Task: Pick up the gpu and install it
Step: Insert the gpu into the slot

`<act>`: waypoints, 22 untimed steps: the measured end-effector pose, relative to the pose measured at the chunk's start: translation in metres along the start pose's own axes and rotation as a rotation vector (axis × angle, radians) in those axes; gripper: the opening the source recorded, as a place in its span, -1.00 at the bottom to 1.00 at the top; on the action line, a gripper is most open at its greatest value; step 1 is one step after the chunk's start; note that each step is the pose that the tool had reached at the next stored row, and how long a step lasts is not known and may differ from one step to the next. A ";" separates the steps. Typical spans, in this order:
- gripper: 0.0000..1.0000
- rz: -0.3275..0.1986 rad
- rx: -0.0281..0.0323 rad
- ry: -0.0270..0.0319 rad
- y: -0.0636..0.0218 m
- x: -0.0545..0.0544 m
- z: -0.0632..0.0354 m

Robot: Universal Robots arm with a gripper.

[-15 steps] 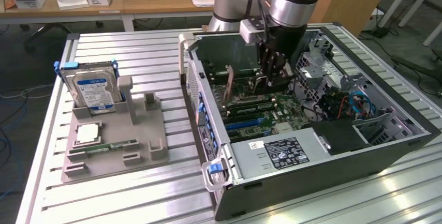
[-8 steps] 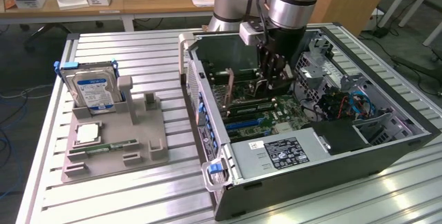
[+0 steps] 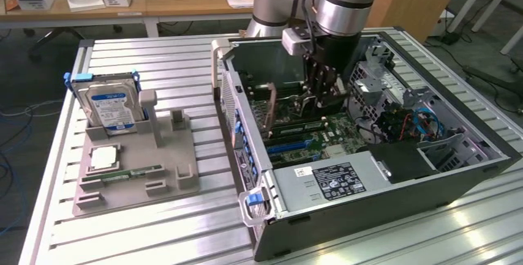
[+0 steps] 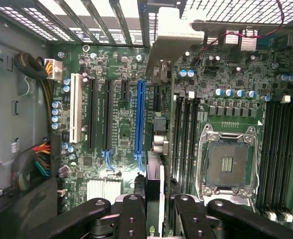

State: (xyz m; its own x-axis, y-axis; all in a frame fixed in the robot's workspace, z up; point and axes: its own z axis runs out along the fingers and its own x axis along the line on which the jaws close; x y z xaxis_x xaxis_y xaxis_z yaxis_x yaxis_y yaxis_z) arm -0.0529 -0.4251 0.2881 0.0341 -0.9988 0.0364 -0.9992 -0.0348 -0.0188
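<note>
Wrist view: gripper (image 4: 157,211), jaws partly closed, clamps the gpu (image 4: 173,37) edge-on over the green motherboard (image 4: 119,69), near the blue slot (image 4: 140,119), inside the computer case (image 3: 384,207).

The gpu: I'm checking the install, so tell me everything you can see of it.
The gpu is a thin flat card seen edge-on in the wrist view, gripped between the gripper's fingers inside the open computer case. Its silver metal end bracket points at the case's slotted rear wall. The card runs parallel to the long slots of the motherboard, just beside the blue slot. Whether its lower edge sits in a slot cannot be told.
</note>
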 end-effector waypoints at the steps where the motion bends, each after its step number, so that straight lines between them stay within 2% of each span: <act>1: -0.46 0.000 0.0001 -0.0006 0.0002 0.000 0.0006; 4: -0.46 0.001 0.0003 -0.0053 0.0005 0.000 0.0024; 6: -0.46 0.013 -0.0002 -0.0050 0.0006 0.000 0.0037; 10: -0.46 0.069 -0.0021 -0.0038 0.0007 0.000 0.0058; 18: -0.46 0.069 -0.0021 -0.0039 0.0015 0.009 0.0085; 22: -0.46 0.057 -0.0016 -0.0041 0.0039 0.010 0.0103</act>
State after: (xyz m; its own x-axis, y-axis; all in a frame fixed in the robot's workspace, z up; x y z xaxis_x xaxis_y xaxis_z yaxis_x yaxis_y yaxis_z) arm -0.0563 -0.4354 0.2781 -0.0226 -0.9993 0.0313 -0.9996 0.0221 -0.0191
